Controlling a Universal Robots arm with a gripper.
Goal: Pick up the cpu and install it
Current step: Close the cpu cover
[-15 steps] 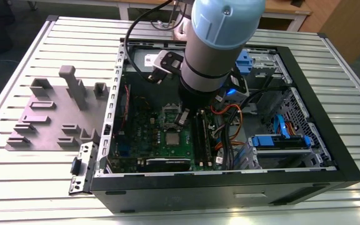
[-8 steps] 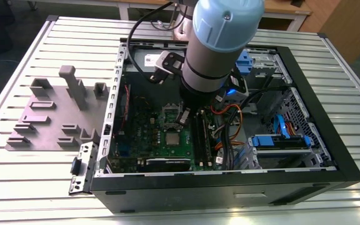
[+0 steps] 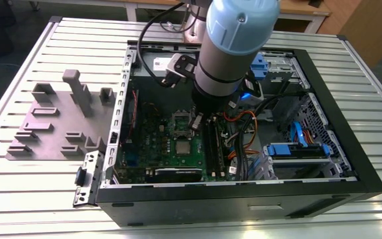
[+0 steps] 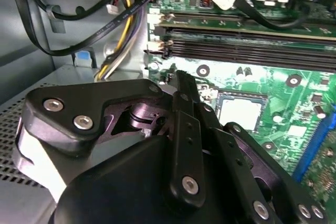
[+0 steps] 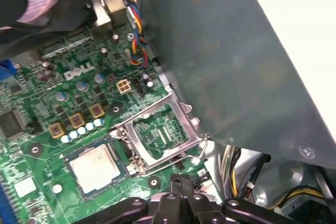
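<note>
Closest in the first wrist view, the black gripper (image 5: pixel 181 179) hangs just above the board, its two fingers drawn together with nothing between them, so it looks clenched and empty. Just beyond the fingertips stands the silver socket frame (image 5: pixel 168 156), swung up on its hinge; it is likely tipped open like this so the socket stays uncovered for the chip. Right beside the frame, the cpu (image 5: pixel 97 163) lies flat in the socket recess with its shiny metal top facing up, apart from the gripper and, by the look of it, already seated. The green motherboard (image 5: pixel 79 93) spreads around it, dotted with small capacitors, and the second wrist view shows long dark memory slots (image 4: pixel 252 48) running past the socket. Farther out, in the exterior view, the grey and pale blue arm (image 3: pixel 234 45) reaches straight down into the black computer case (image 3: pixel 244 199), which lies on its side with the panel off, probably to give access from above. The case rests on a slatted metal table (image 3: pixel 32 199), and a grey parts fixture (image 3: pixel 51 129) sits toward the exterior view's left.
</note>
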